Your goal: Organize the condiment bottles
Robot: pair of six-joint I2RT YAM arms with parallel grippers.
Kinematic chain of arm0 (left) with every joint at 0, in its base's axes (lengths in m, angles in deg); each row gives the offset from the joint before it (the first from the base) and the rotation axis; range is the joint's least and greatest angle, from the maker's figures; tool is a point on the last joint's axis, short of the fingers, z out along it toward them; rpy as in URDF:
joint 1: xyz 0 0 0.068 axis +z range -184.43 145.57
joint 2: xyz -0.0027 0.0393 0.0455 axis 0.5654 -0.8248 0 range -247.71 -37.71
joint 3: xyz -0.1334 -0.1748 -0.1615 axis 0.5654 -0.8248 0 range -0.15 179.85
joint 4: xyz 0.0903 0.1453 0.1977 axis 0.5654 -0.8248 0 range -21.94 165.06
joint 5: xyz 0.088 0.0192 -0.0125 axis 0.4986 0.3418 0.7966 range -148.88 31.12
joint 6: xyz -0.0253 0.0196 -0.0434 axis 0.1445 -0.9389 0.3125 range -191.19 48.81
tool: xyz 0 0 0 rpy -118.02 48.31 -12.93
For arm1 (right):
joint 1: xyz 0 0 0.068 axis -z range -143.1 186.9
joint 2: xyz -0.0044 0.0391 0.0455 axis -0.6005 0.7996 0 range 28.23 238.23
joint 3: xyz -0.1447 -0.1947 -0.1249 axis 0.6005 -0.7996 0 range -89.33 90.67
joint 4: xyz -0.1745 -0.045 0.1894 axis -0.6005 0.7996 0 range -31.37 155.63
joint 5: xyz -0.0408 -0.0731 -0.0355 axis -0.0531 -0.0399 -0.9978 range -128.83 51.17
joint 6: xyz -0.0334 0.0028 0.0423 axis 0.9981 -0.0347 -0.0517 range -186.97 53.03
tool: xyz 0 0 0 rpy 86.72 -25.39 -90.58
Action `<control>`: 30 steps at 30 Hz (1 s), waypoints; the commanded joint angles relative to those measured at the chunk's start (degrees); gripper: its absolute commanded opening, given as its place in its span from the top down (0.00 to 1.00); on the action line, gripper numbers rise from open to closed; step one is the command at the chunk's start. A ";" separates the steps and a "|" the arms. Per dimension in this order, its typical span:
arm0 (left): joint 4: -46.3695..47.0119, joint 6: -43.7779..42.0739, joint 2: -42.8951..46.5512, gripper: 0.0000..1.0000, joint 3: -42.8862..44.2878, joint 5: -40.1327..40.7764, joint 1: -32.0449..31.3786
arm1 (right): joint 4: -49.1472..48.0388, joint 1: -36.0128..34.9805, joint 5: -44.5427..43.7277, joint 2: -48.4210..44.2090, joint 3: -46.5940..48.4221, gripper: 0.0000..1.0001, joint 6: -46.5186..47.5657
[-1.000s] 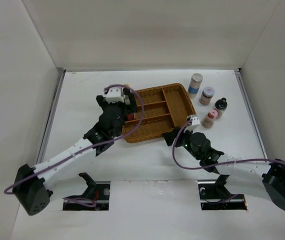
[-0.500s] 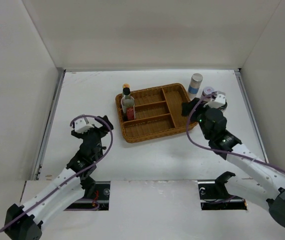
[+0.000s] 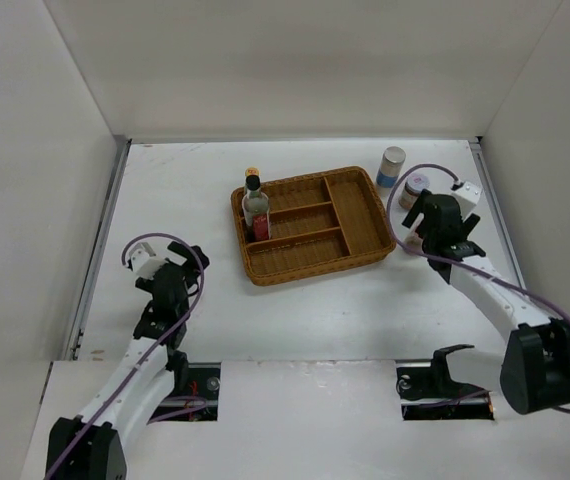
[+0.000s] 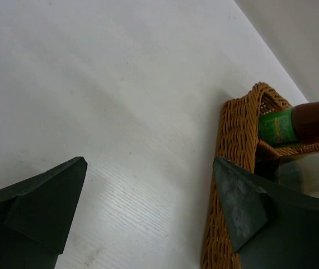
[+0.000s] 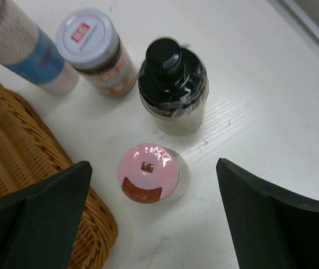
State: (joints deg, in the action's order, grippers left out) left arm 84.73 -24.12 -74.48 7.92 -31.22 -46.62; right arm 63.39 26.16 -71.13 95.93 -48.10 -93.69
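**Station check: nothing gripped on either side**

The left pincer (image 4: 148,168) is released. Its fingers are spread wide with nothing between them, low over the bare table (image 4: 120,84). Ahead of it and to its right lies the left end of the wicker tray (image 4: 235,129). Just past that rim stands the yellow-capped bottle (image 4: 277,126), green label showing. The tall clear bottle (image 4: 310,176) is beside it, close to the pincer's right finger in the wrist view. Seen from above, the two stand close together at the tray's left end. Which compartment holds each cannot be told.

The right pincer (image 5: 154,165) is likewise released, fingers wide apart and holding nothing. The pink-capped bottle (image 5: 148,172) stands upright on the table directly below the gap, clear of both fingers. Just beyond it, slightly to the right, is the dark bottle (image 5: 172,84) with a black cap. Farther off and to the left stands the squat jar (image 5: 87,36). Just beside that, farthest left, is the blue-label jar (image 5: 19,50), cut by the frame edge. A corner of the tray lies by the pincer's left finger.
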 commanded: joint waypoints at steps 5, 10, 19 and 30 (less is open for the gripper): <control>2.81 3.29 -0.67 0.00 -0.34 -0.42 -2.09 | -1.32 0.68 4.51 6.99 5.34 0.02 0.27; 2.64 2.94 -6.19 0.00 1.85 0.64 -3.85 | -5.53 2.17 6.45 11.57 5.79 0.23 -0.35; 0.35 2.59 -10.16 0.00 5.55 0.99 -5.79 | -6.08 -1.76 0.40 -2.54 3.15 0.57 3.24; -6.42 3.12 -4.62 0.00 6.42 4.95 -2.36 | -12.21 -33.39 5.13 0.74 10.87 0.56 1.23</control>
State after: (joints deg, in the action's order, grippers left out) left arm 80.08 -21.47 -80.28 11.55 -28.05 -49.35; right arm 56.63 -1.62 -68.26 91.40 -41.22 -91.52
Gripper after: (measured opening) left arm 0.997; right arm 0.574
